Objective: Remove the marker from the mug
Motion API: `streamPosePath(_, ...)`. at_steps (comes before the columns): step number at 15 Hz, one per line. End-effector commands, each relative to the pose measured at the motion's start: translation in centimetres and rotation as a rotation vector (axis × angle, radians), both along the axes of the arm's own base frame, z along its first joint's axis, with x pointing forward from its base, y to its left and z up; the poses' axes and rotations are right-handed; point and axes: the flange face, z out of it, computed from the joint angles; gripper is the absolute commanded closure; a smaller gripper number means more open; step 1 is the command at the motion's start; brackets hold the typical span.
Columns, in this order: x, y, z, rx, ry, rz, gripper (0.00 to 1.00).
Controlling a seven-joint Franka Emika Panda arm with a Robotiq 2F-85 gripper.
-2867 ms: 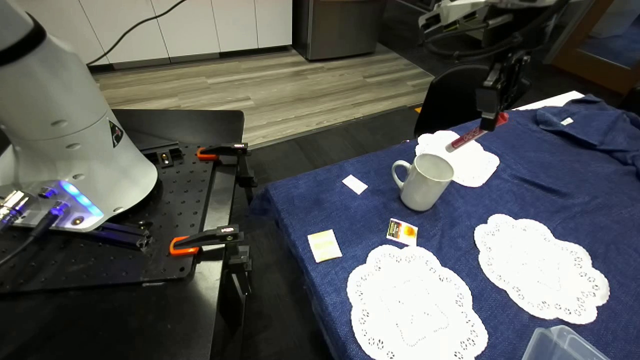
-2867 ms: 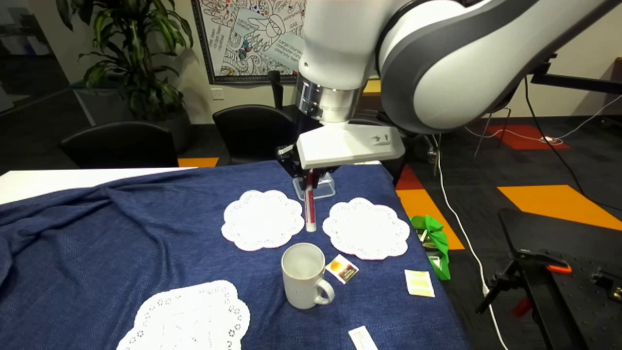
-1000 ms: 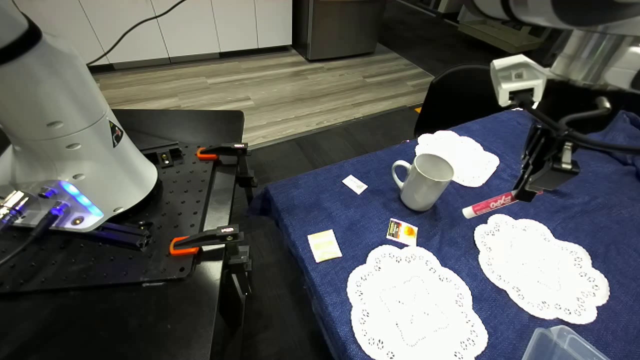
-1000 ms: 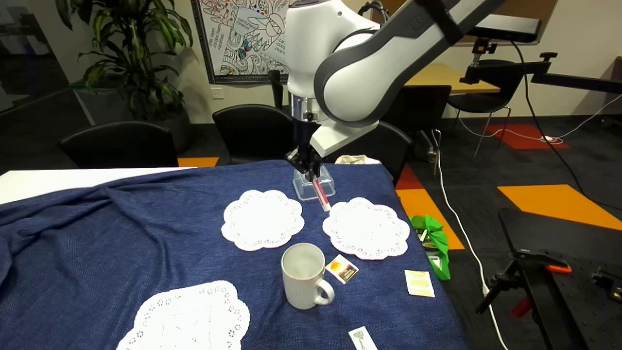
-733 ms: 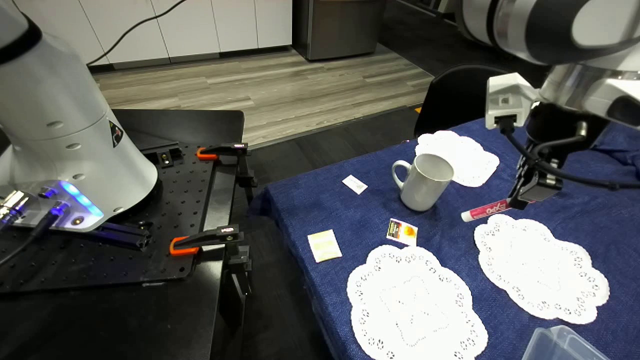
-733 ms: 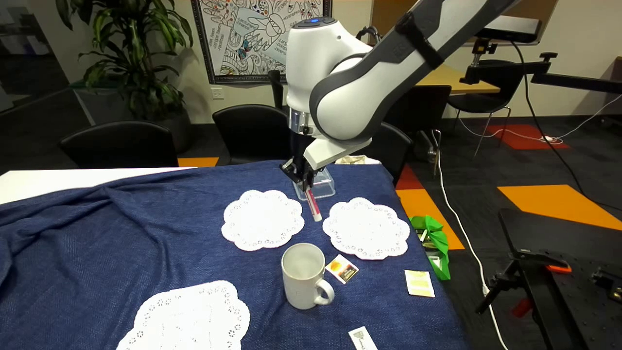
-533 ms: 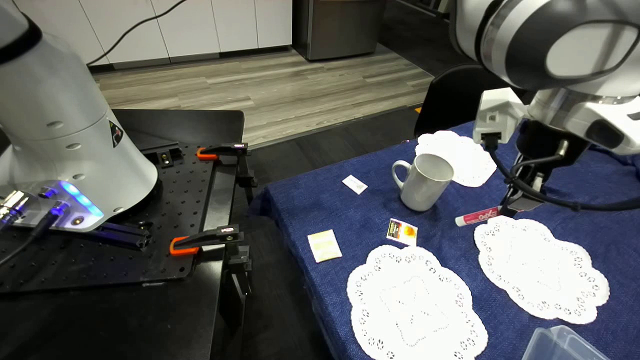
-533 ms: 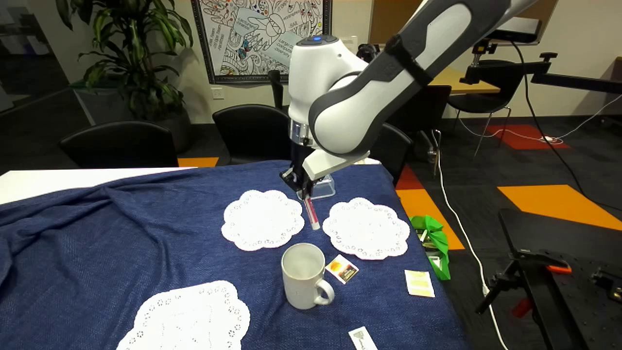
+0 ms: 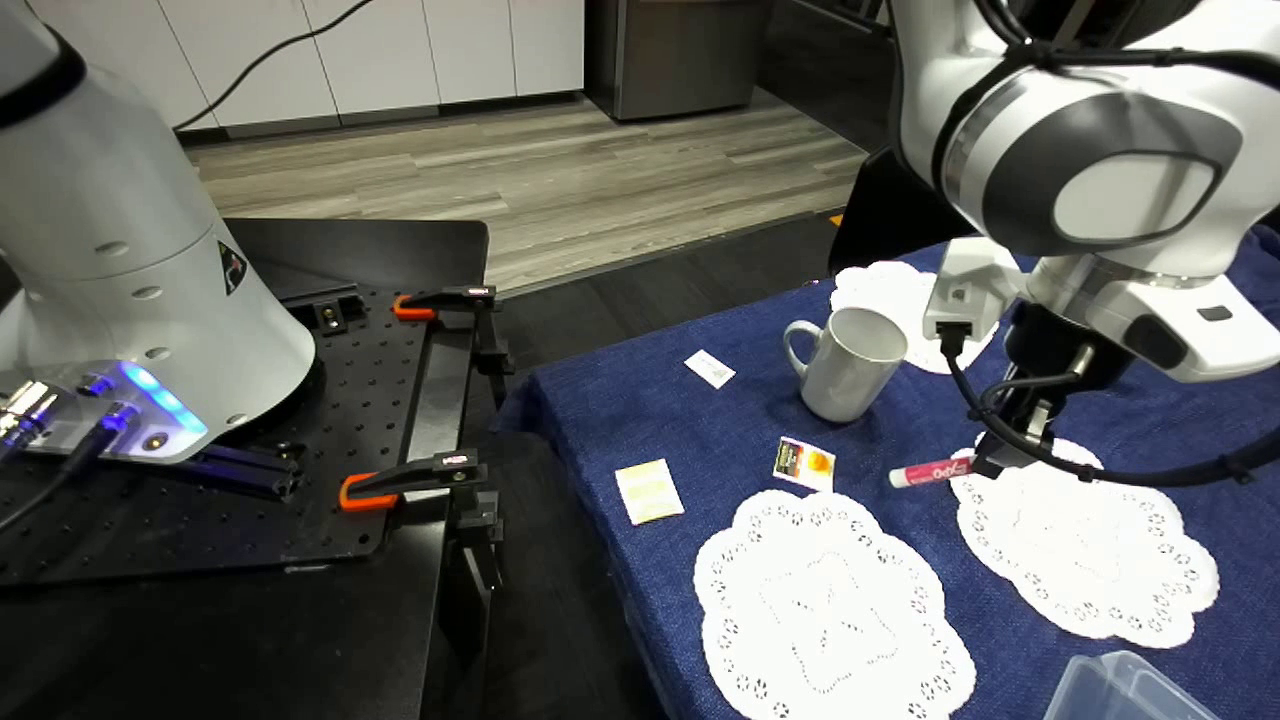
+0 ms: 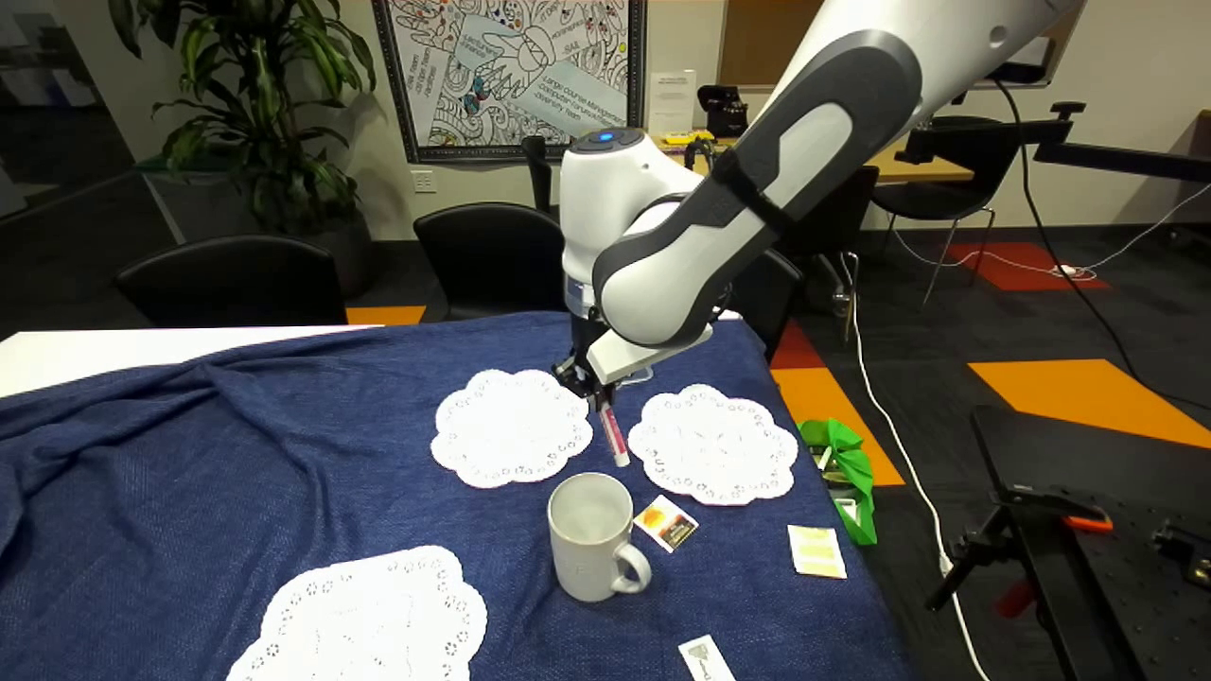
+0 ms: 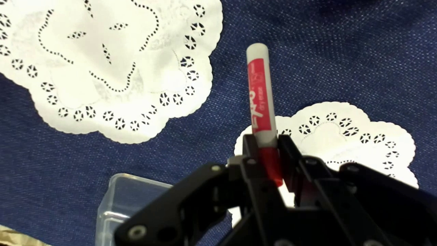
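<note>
The marker, red-pink and white, shows in both exterior views (image 9: 930,473) (image 10: 614,435) and in the wrist view (image 11: 260,95). My gripper (image 11: 266,141) is shut on its red cap end, with a finger on each side and the white end sticking out forward. In the exterior views my gripper (image 9: 988,463) (image 10: 596,397) holds the marker near the doilies, tilted with its white end outward. Its exact height above the cloth is hard to tell. The white mug (image 9: 850,370) (image 10: 588,549) stands upright apart from the gripper, with nothing seen in it. It is out of the wrist view.
White lace doilies (image 9: 830,610) (image 9: 1085,545) (image 9: 915,310) lie on the blue cloth. A clear plastic box (image 9: 1125,690) (image 11: 133,191) stands at the table's edge. A tea packet (image 9: 804,465), a yellow card (image 9: 649,491) and a small white packet (image 9: 710,369) lie near the mug.
The gripper, holding the marker throughout, has moved away from the mug's far side and sunk lower between the doilies. The mug has not moved.
</note>
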Motion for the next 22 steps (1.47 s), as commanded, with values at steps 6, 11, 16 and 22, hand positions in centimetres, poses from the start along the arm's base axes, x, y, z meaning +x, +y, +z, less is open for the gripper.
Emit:
streamPosePath(6,1.3,0.5,0.5,-0.030,0.052,-0.081,0.17)
streamPosePath(11,0.8,0.9,5.0,-0.026,-0.002,-0.118,0.00)
streamPosePath(16,-1.2,1.9,11.4,0.010,-0.064,-0.150,0.00)
streamPosePath(22,-4.2,3.6,16.4,0.028,-0.119,-0.192,0.00)
